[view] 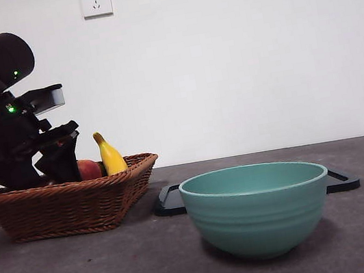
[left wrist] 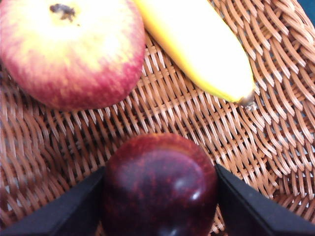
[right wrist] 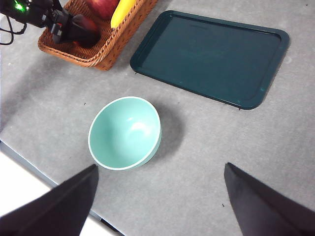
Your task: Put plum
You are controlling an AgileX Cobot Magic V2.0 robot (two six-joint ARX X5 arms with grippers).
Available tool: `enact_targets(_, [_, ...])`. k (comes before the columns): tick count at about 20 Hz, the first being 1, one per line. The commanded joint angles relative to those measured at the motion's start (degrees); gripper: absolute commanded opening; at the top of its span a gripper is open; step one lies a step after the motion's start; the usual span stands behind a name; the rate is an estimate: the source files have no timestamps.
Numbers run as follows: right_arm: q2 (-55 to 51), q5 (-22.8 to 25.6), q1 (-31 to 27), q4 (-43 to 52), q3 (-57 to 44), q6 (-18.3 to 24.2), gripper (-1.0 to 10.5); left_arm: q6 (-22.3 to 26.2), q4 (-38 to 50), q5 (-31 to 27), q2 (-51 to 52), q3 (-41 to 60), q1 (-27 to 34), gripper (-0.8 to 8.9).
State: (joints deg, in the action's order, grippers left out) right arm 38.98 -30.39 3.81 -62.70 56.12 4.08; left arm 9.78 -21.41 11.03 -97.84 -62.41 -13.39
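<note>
The left end effector [left wrist: 160, 206] reaches down inside the wicker basket [view: 68, 203], its jaws closed against both sides of the plum [left wrist: 160, 184]. In the front view the basket stands at nine o'clock from the green bowl [view: 257, 208]. The right end effector [right wrist: 160, 206] hangs wide open and empty above the table [right wrist: 197, 162].

Low front view, 2 wrist views, shared basket [view: 68, 203].
</note>
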Motion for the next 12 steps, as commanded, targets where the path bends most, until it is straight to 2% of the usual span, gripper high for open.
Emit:
enact_targets(1, [0.28,-0.17,0.24,0.48,1.05,-0.48,4.1,-0.02,0.04,0.11,2.12,-0.98,-0.20,2.75])
enact_targets(7, [0.28,0.00,0.24,0.55,1.05,-0.46,4.1,-0.44,-3.13,0.20,15.15,-0.98,-2.51,2.75])
enact_targets(12, [0.28,0.00,0.24,0.55,1.05,-0.46,4.1,-1.75,-7.43,3.63,26.58,-0.98,-10.99,2.75])
